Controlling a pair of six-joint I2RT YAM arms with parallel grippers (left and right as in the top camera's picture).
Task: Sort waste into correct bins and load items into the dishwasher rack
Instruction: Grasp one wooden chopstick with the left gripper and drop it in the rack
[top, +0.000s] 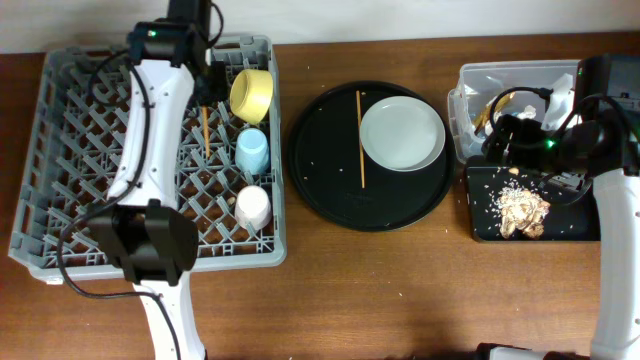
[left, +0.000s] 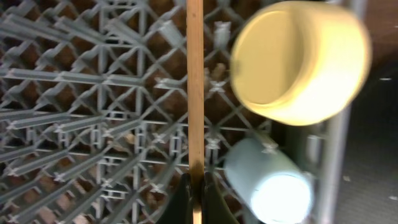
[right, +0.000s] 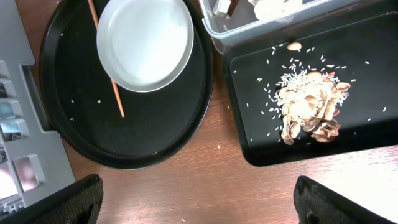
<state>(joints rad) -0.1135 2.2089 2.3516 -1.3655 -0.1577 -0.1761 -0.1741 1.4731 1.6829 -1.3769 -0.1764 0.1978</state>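
Note:
The grey dishwasher rack (top: 70, 150) holds a yellow bowl (top: 251, 93), a light blue cup (top: 252, 151) and a pink-white cup (top: 253, 207) along its right side. My left gripper (top: 205, 98) hangs over the rack, shut on a wooden chopstick (left: 195, 93) that points across the grid beside the bowl (left: 298, 62) and blue cup (left: 270, 186). A second chopstick (top: 361, 140) lies on the round black tray (top: 330, 200) next to the grey plate (top: 402, 133). My right gripper (right: 205, 208) is open, high above bare table by the black rectangular tray (right: 373, 37), which holds food scraps (right: 311, 106).
The clear tub (top: 470, 80) with a wrapper and tissue inside stands behind the black rectangular tray (top: 480, 220). Rice grains are scattered on both black trays. The right arm (top: 615, 250) reaches in from the bottom right, the left arm (top: 150, 150) lies across the rack.

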